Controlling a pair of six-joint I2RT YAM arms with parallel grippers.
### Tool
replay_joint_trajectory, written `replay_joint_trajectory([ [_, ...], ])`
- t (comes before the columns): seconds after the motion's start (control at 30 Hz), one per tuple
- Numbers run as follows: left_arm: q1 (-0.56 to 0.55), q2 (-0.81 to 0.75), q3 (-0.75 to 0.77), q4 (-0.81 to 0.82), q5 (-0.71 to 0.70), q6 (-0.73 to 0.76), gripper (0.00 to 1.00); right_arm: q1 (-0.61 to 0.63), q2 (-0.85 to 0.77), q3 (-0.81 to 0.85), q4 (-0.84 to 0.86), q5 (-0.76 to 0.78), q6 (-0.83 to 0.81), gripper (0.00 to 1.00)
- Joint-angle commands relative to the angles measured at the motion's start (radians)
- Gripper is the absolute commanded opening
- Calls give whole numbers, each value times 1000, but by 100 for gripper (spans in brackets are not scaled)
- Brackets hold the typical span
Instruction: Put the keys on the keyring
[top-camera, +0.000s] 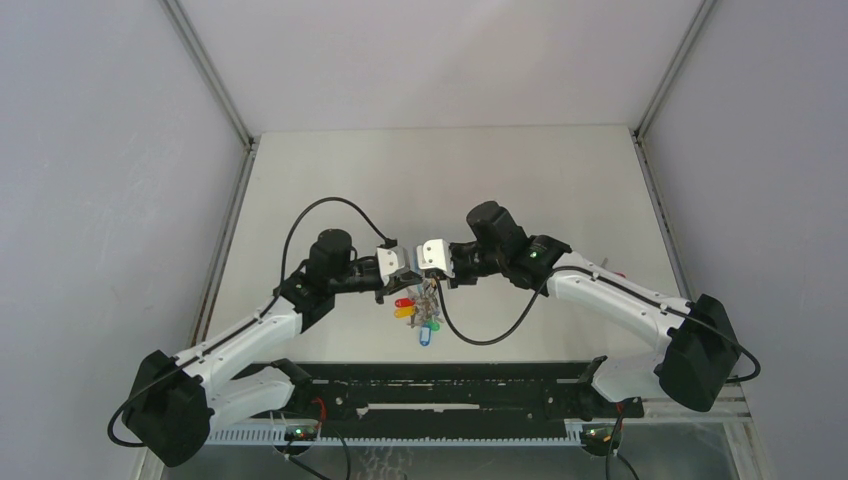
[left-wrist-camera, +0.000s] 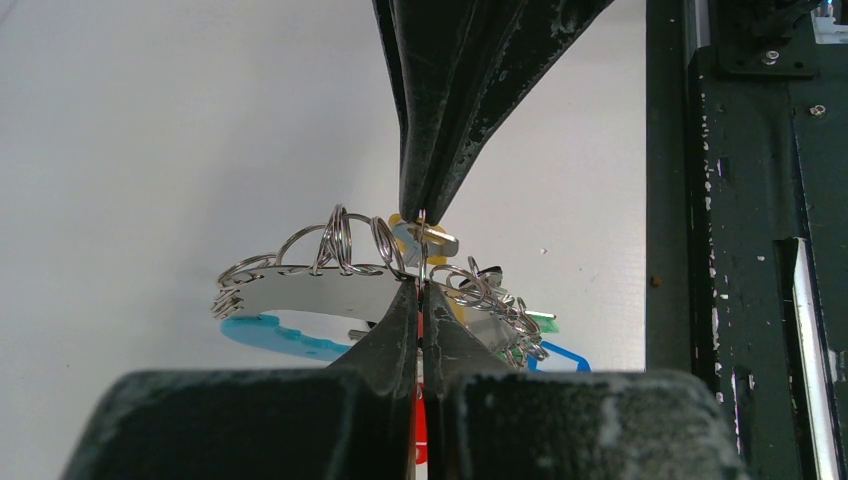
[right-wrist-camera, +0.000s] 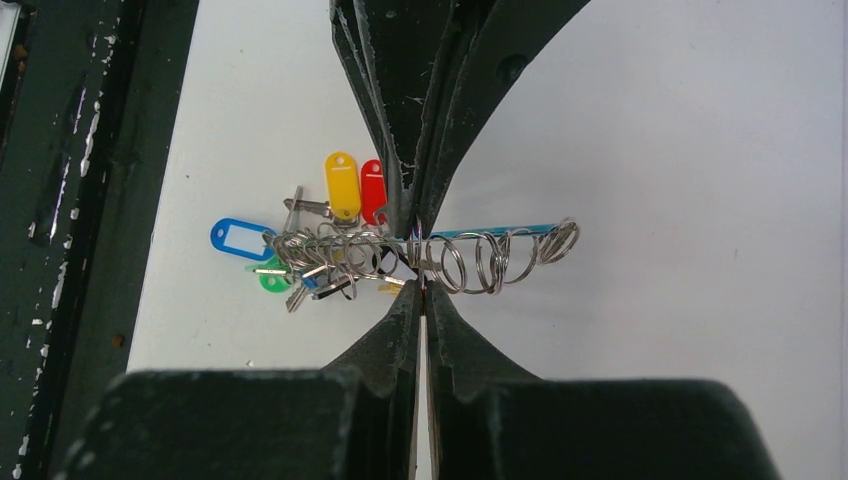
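Note:
The keyring (left-wrist-camera: 310, 290), a flat silver band with a cyan section (left-wrist-camera: 270, 335) and a fringe of small rings, hangs between both grippers above the table. My left gripper (left-wrist-camera: 420, 285) is shut on the band's edge, with red showing in the gap between its fingers. My right gripper (right-wrist-camera: 421, 285) is shut on a thin split ring (left-wrist-camera: 421, 248) standing on the band. Both grippers meet tip to tip (top-camera: 420, 283). Keys with a yellow tag (right-wrist-camera: 342, 185) and a red tag (right-wrist-camera: 372, 190) dangle in the cluster beside blue (right-wrist-camera: 240, 240) and green (right-wrist-camera: 272, 280) ones.
A black rail with the arm bases (top-camera: 450, 395) runs along the table's near edge, close to the hanging tags (top-camera: 424, 337). Grey walls enclose the white table (top-camera: 450, 170) on three sides.

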Motion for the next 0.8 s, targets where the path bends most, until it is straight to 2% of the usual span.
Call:
replay_joint_trajectory([
  [0.0, -4, -2, 5, 61, 11, 14, 0, 6, -40, 4, 3, -14, -11, 0],
  [0.77, -4, -5, 7, 59, 19, 14, 0, 3, -10, 23, 0, -45, 1, 0],
])
